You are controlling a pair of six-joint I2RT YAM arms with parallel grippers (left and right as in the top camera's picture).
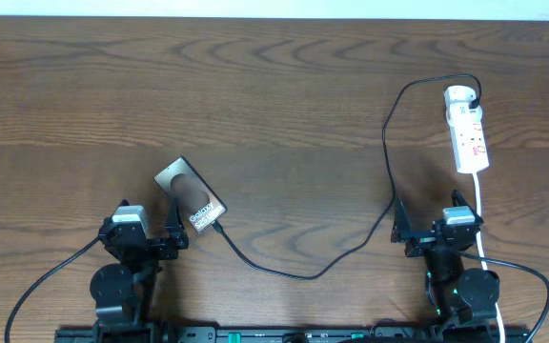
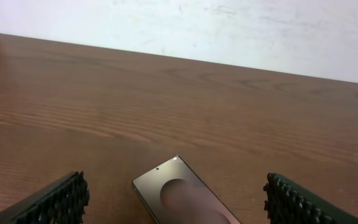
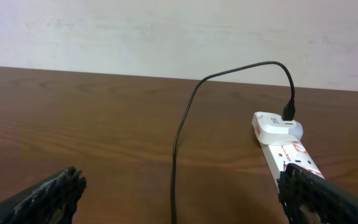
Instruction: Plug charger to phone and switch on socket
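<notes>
Left pincer is standing wide open and empty at the table's near edge, with the phone lying just ahead of its fingers. Right pincer is gaping too, holding nothing. The charger is trailing past it from the phone's end to the socket by the right edge. A reach for the switch risks snagging that cable and tugging its tip off the phone.

phone cropped below, socket switches unreadable
</notes>
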